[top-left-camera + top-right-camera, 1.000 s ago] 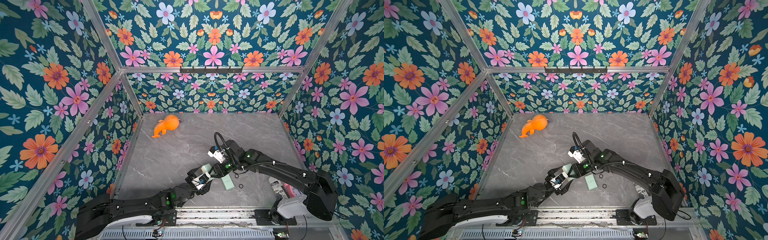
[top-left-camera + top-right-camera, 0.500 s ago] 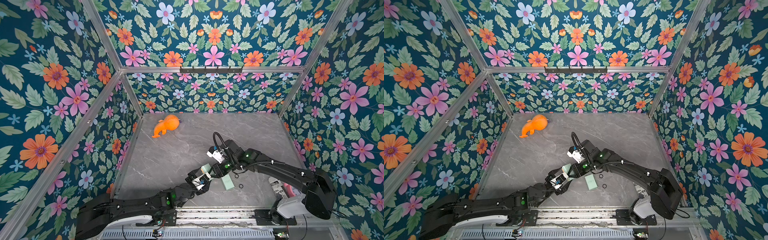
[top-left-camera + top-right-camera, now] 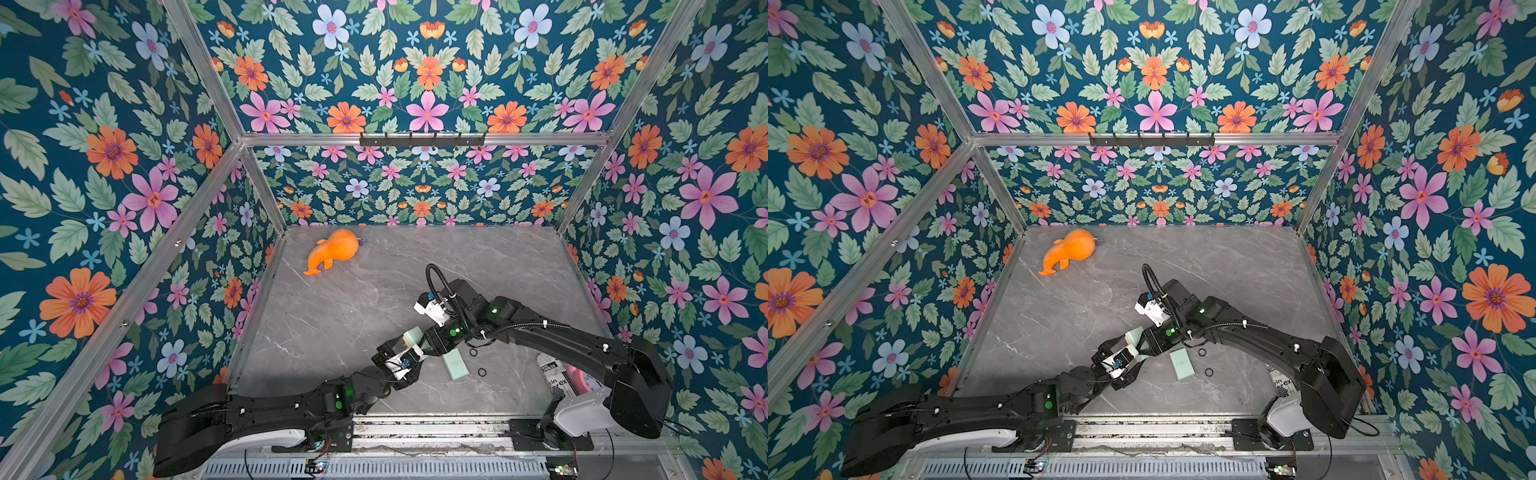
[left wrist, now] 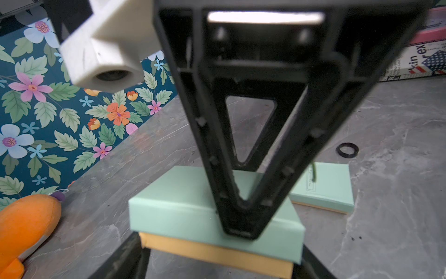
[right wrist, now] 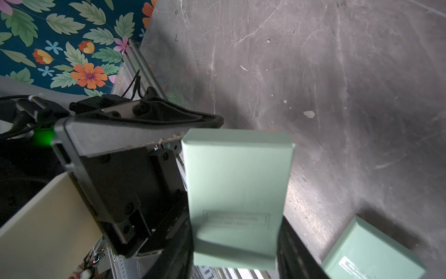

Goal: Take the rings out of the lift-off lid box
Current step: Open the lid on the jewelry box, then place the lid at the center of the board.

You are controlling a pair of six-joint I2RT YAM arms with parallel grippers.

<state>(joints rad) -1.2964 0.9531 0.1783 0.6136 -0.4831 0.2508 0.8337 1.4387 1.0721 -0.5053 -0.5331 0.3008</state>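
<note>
Between the black fingers of right gripper [image 5: 235,229], clamping a smooth mint-green rectangular lid [image 5: 237,174]; just below, pinching its matte tan base [image 4: 212,252] with left gripper [image 4: 222,262], near thin black round rings [image 3: 481,372].

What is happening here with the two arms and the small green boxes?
Both arms meet near the front of the table over one mint-green box. The right pincer is closed on it; the fingers of the left pincer flank it, but whether they squeeze is unclear. A second mint-green piece lies on the table, two black rings beside it. An orange plush toy lies at the back.
</note>
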